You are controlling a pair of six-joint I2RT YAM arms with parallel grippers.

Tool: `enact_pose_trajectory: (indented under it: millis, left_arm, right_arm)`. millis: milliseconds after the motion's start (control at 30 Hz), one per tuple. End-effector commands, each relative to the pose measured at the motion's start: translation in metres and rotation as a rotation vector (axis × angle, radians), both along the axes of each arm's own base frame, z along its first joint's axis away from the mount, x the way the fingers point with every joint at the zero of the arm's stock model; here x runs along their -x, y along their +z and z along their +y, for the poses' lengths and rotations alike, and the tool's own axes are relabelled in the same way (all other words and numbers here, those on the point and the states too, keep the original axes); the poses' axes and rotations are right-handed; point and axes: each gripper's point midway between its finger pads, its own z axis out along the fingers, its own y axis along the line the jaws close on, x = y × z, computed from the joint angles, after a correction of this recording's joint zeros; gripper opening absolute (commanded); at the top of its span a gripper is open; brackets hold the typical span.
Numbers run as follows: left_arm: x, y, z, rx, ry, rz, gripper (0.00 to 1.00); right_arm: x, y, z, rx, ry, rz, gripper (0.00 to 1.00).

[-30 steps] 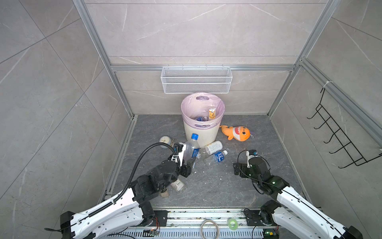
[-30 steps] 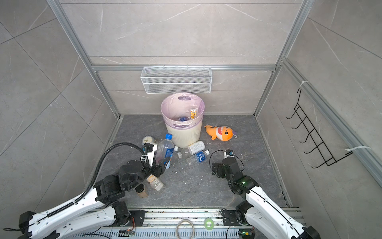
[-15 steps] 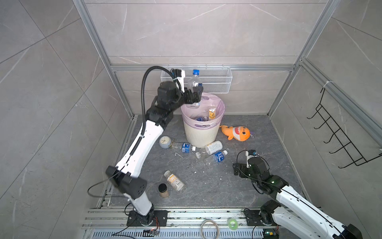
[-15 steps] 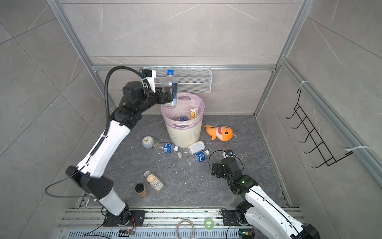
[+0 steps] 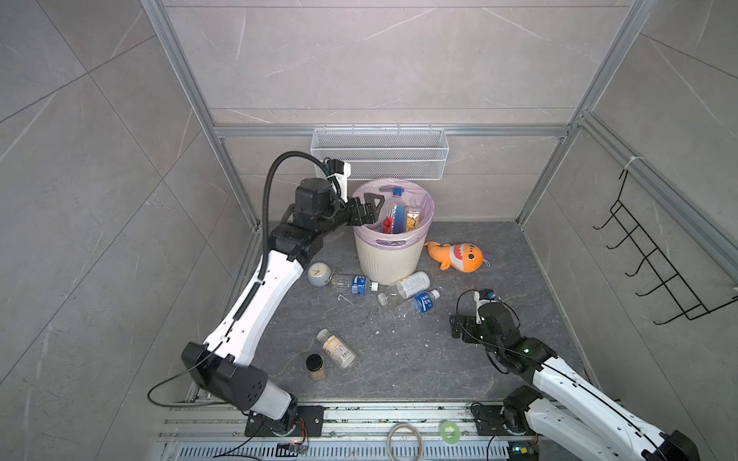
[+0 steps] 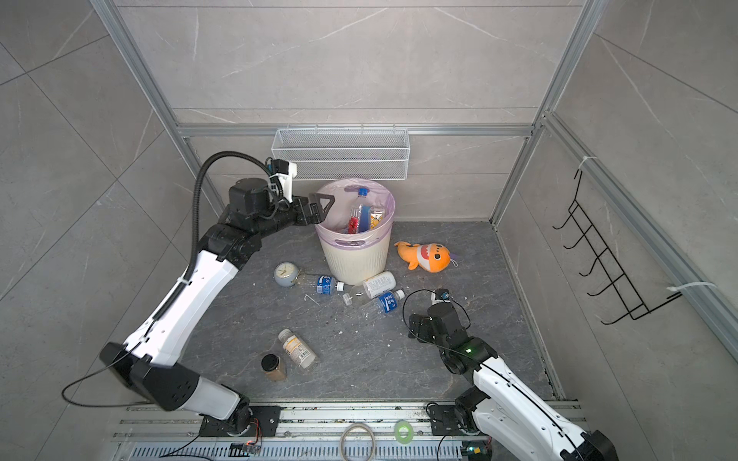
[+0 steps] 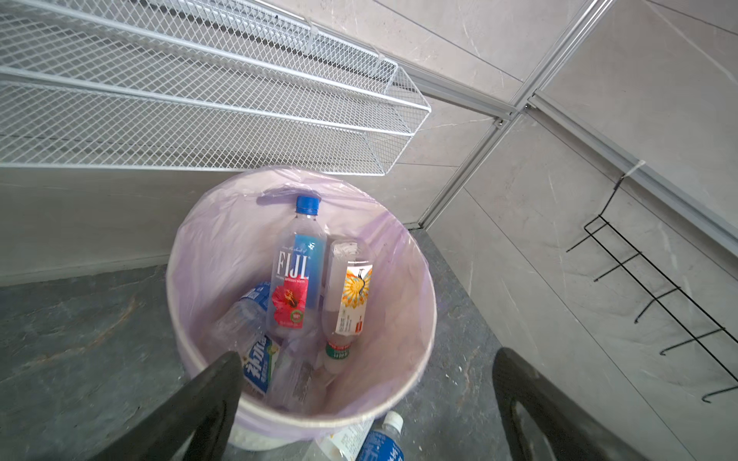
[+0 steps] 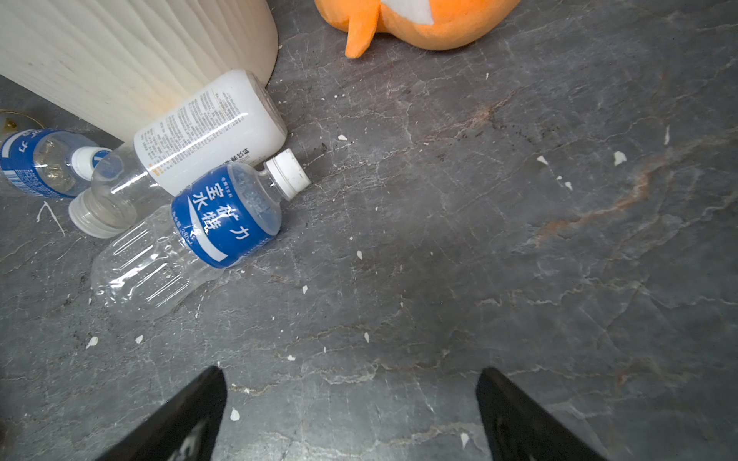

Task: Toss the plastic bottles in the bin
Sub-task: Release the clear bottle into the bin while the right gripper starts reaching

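The cream ribbed bin [image 5: 389, 259] with its lilac liner stands at the back of the floor. My left gripper [image 5: 373, 207] hangs open and empty over its near-left rim [image 7: 429, 303]. Inside, a blue-capped bottle [image 7: 297, 271] leans upright beside a yellow-labelled bottle [image 7: 347, 295], with crushed ones beneath. On the floor in front lie a blue-labelled bottle [image 5: 353, 284], a white-labelled one [image 5: 407, 285] and another blue-labelled one [image 8: 187, 239]. A further bottle [image 5: 337, 349] lies nearer the front. My right gripper [image 8: 351, 373] is open, low over bare floor to their right.
A pale-blue clock [image 5: 318, 273] sits left of the bin, touching the floor bottle there. An orange shark toy [image 5: 457, 256] lies to the bin's right. A black-lidded jar [image 5: 315, 367] stands near the front. A white mesh basket [image 5: 379, 153] hangs on the back wall above the bin.
My left arm lifted the blue-capped bottle from the floor to above the bin, opened, and the bottle now stands inside. The right arm has not moved.
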Motion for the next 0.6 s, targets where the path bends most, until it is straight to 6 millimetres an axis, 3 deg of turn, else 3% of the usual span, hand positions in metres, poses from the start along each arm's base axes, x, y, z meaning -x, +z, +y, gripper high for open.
enact_pose_trajectory:
  millis: [0, 333, 567]
  left_arm:
    - [0.020, 0.022, 0.013, 0.039, 0.021, -0.081, 1.00]
    - [0.047, -0.036, 0.045, -0.081, 0.098, -0.028, 1.00]
    - [0.061, -0.080, 0.061, -0.102, 0.133, 0.029, 1.00]
  right_arm:
    - [-0.006, 0.013, 0.006, -0.031, 0.005, -0.033, 1.00]
    - [0.001, 0.021, 0.032, 0.028, 0.113, -0.098, 1.00]
    - [0.013, 0.022, 0.085, 0.043, 0.288, -0.102, 1.00]
